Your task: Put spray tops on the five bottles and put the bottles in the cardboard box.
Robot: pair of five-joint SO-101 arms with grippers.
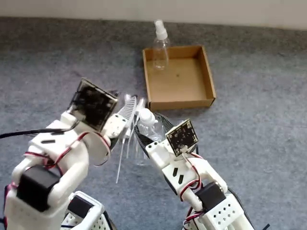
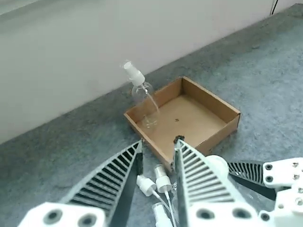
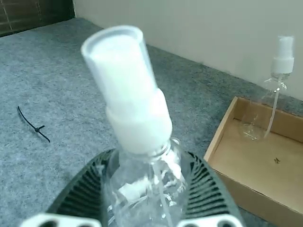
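My right claw (image 3: pixel 149 163) grips the spray bottle (image 3: pixel 142 198) just short of the cardboard box (image 1: pixel 180 103), left claw (image 2: pixel 158 144) slightly open above loose spray tops (image 2: pixel 157 182); I'd check its top (image 3: pixel 128 90) is seated, then clear the wall.

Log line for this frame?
right pincer: shut on capped bottle | left pincer: open over loose spray tops | cardboard box: second capped bottle upright inside

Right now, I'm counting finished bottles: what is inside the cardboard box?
One clear bottle with a spray top stands upright in a far corner of the cardboard box. Its remaining floor is bare; only the spot under the bottle is covered.
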